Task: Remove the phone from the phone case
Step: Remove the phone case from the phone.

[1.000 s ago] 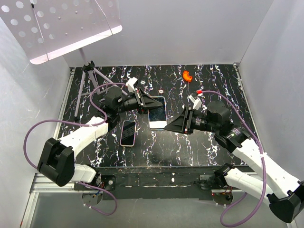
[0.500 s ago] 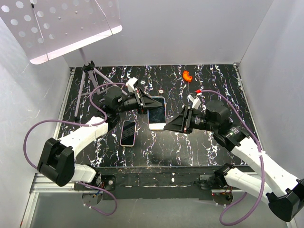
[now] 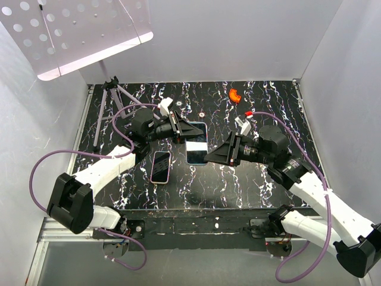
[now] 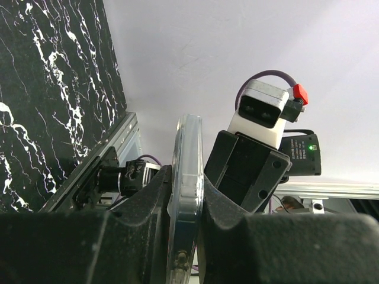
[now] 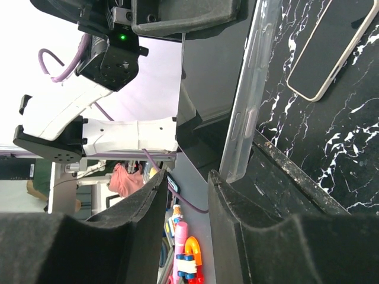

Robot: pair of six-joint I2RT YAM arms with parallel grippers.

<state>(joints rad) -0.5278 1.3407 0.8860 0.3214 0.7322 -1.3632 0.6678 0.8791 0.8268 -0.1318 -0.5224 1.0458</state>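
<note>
You are still at the start of the extraction: the phone (image 3: pixel 196 142) sits inside the clear phone case (image 4: pixel 186 171), and no gap between the two shows in any view. Your left fingers (image 3: pixel 182 129) are clamped tight on the case's edge, holding it lifted off the counter (image 3: pixel 271 95) near its middle, its upper end in the grip. Your right fingers (image 3: pixel 211 156) stand partly apart with nothing gripped. In the right wrist view the case's lower corner sits just at their mouth, and you cannot tell whether it touches a pad. A second handset (image 3: pixel 160 167) lies flat on the counter just to the left of the held one, untouched.

What I judge is left for you: get a purchase on the case rim or the phone, peel one away from the other, and bring the phone clear.

Against the frame a second ago, your right arm has crept leftward, so its fingers now reach the phone's lower right corner instead of standing just beside it. The phone has also tipped: the bright band at its near end has shifted to its middle and the face reads darker. Your left grip is unchanged.
</note>
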